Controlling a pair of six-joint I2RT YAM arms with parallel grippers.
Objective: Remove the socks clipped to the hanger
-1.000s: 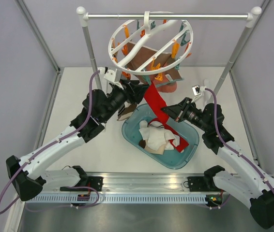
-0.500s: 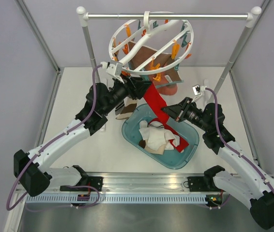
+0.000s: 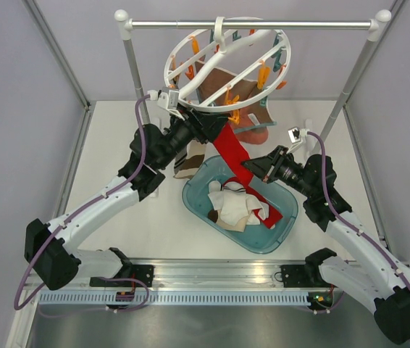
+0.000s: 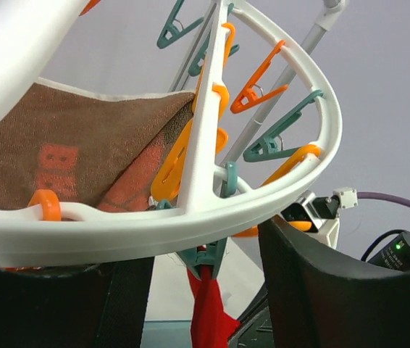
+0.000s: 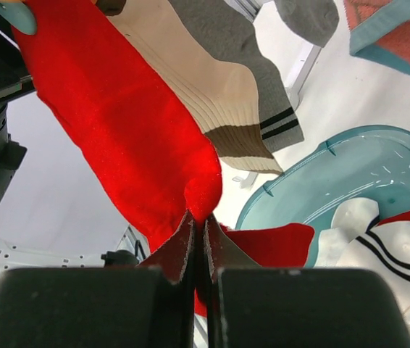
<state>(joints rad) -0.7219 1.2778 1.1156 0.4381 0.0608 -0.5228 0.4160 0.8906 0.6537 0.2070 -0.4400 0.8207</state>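
Note:
The white hanger (image 3: 227,64) hangs from the rail, tilted, with orange and teal clips. A red sock (image 3: 234,154) hangs from a teal clip (image 4: 209,255) and runs down toward the bin. My right gripper (image 3: 251,168) is shut on the red sock (image 5: 132,138) at mid-length. My left gripper (image 3: 206,125) is open just under the ring (image 4: 154,228), its jaws on either side of the teal clip without touching it. A beige striped sock (image 5: 212,94) and a grey sock (image 5: 252,58) hang behind. White striped socks (image 3: 235,206) lie in the bin.
A teal plastic bin (image 3: 281,238) stands on the table below the hanger. A brown cloth (image 3: 216,85) and a coral cloth (image 3: 252,132) are clipped to the hanger. The metal rail (image 3: 299,24) on white posts (image 3: 134,69) spans the back.
My left arm has moved up and forward, bringing its open gripper under the ring around the red sock's clip. The hanger has shifted slightly. The right arm has not moved.

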